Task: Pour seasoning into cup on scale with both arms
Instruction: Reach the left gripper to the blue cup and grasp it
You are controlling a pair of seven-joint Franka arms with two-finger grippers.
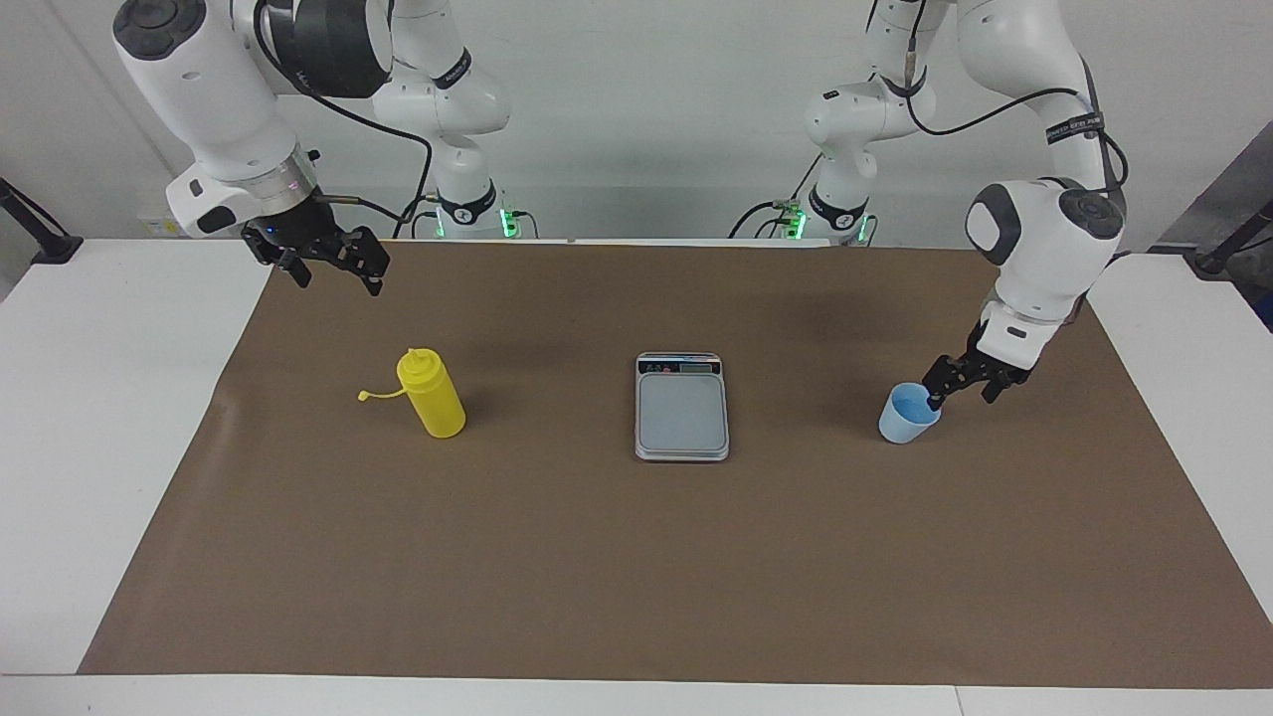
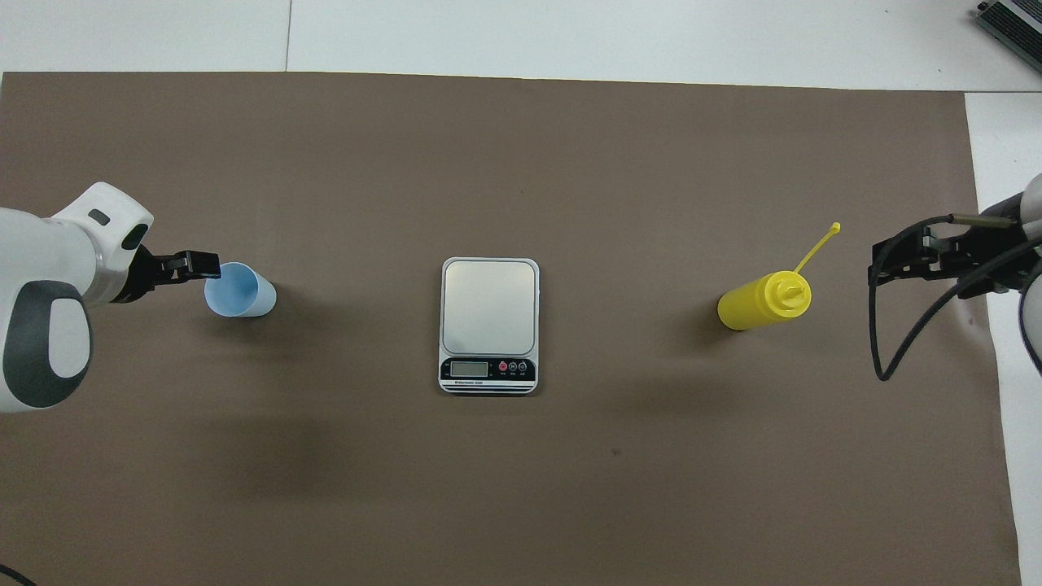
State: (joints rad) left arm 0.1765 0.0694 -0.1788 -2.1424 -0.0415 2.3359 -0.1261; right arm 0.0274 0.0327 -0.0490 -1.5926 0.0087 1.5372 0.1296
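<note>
- Left claw (image 1: pixel 961 390) sits low at the cup (image 1: pixel 908 414), on the side toward the left arm's end of the table (image 1: pixel 60 418); fingers spread, nothing gripped.
- The facing view shows one left fingertip at the cup's rim, the other just outside the wall; can't tell if it touches.
- In the overhead view the left claw (image 2: pixel 195 265) shows only as a dark bar meeting the cup (image 2: pixel 238 290) rim; finger gap not readable there.
- Right claw (image 1: pixel 333 267) hangs in the air over the brown mat (image 1: pixel 636 557) edge, arm waiting; fingers apart, empty.
- Yellow seasoning bottle (image 1: pixel 432 393) stands upright on the mat, well apart from the right claw, toward the scale.
- The overhead view shows the bottle (image 2: pixel 763 301) cap on its tether sticking out toward the right claw (image 2: pixel 883 259), away from the robots; the height gap between claw and bottle shows only in the facing view.
- Scale (image 1: pixel 681 406) lies mid-table between the two claws, plate bare.
- Scale (image 2: pixel 488 325) display and buttons read clearly only in the overhead view, on the edge nearest the robots.
</note>
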